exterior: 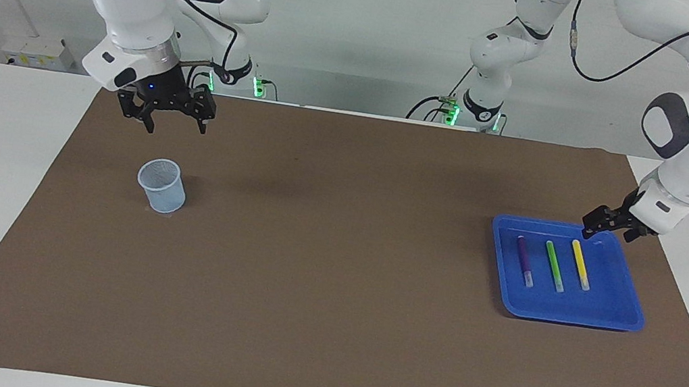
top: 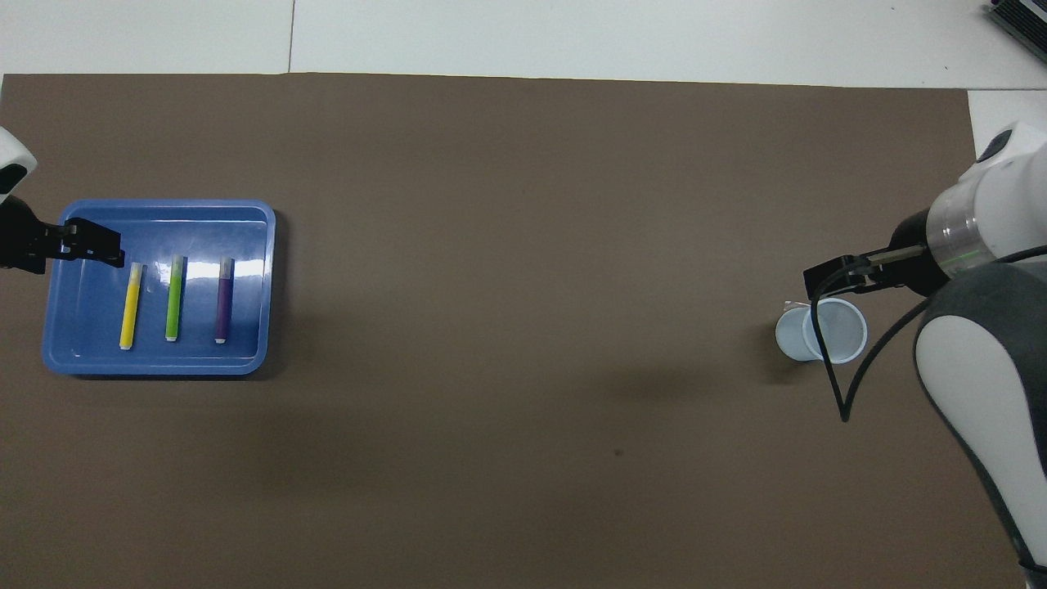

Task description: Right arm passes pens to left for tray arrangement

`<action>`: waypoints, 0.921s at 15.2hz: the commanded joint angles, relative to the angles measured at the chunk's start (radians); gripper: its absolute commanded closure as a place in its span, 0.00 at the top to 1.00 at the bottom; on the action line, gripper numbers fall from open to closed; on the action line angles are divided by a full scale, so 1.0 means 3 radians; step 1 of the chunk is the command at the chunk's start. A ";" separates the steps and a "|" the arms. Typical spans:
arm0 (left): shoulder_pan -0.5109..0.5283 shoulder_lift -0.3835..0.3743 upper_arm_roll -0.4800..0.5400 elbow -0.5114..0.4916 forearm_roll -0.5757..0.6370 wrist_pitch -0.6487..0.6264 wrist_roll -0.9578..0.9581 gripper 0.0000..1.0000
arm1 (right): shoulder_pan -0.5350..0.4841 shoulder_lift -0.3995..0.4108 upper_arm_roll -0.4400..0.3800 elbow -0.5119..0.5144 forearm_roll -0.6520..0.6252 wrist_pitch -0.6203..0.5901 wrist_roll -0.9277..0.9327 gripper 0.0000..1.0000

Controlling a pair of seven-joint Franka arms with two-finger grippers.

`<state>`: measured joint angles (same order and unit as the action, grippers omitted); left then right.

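left gripper: fingers spread, nothing in them, hanging high over the blue tray, nearer the pens' whitish ends.
right gripper: fingers apart, empty, in the air over bare mat, on the side of the mesh cup away from the robots; far from the tray.
yellow pen: flat in the tray, outermost of the three toward the left arm's end of the table.
green pen: middle of the row, parallel, apart from both neighbours.
purple pen: tray side nearest the table centre, whitish end pointing away from the robots.
status: looks like all three pens are placed; judged finished bar arms clearing.
risk 1: left gripper is well above the tray rim; a sideways move back down low could clip the rim and slide the light tray, rolling the pens out of line.
risk 2: round pens on smooth plastic; any tray nudge likely rolls them together.
risk 3: right arm's dangling cable loops over the cup in the overhead view; a swing could snag and tip it.
mat: brown sheet covering the table; nothing else on it near the tray.
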<state>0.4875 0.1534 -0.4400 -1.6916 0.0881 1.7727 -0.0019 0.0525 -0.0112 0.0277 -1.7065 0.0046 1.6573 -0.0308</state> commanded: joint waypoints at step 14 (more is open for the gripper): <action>-0.1388 -0.0710 0.1286 0.0193 -0.0237 -0.0780 -0.0076 1.00 | -0.0073 -0.0039 -0.0287 0.0069 -0.0015 -0.0017 0.0036 1.00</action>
<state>0.1906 -0.0245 -0.1796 -1.6369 0.0404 1.5741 -0.0209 0.0360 -0.0133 -0.0691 -1.6792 0.0046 1.6572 -0.0308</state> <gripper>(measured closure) 0.000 0.000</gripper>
